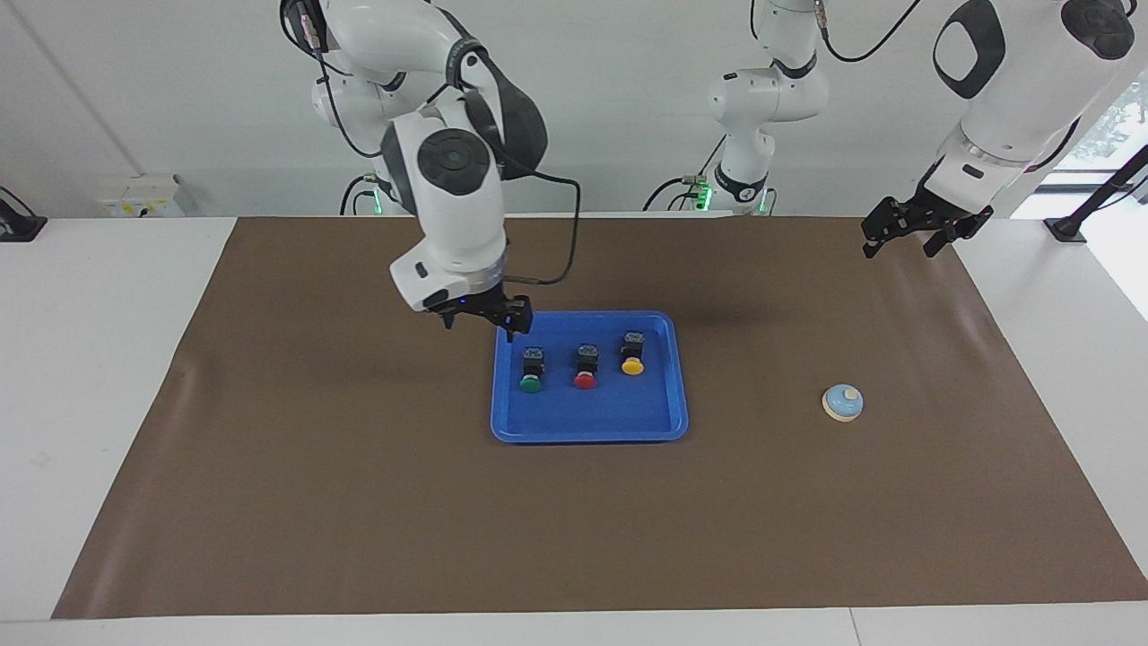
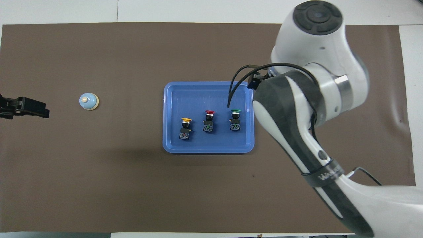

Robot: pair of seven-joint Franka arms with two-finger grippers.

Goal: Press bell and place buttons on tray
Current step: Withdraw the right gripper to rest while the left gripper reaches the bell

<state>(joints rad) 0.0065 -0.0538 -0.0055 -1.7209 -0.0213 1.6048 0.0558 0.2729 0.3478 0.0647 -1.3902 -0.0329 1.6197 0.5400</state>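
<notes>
The blue tray (image 1: 592, 420) (image 2: 208, 146) lies on the middle of the brown mat. Three buttons lie in it in a row: green (image 1: 531, 371) (image 2: 235, 119), red (image 1: 586, 367) (image 2: 209, 121) and yellow (image 1: 633, 353) (image 2: 185, 128). The light blue bell (image 1: 843, 402) (image 2: 88, 101) stands on the mat toward the left arm's end. My right gripper (image 1: 481, 323) is open and empty, raised over the tray's corner beside the green button. In the overhead view its own arm hides it. My left gripper (image 1: 901, 244) (image 2: 39, 110) is open and empty, waiting over the mat's edge.
The brown mat (image 1: 314, 467) covers most of the white table (image 1: 99, 359). The right arm's forearm (image 2: 297, 132) hangs over the mat beside the tray toward its own end.
</notes>
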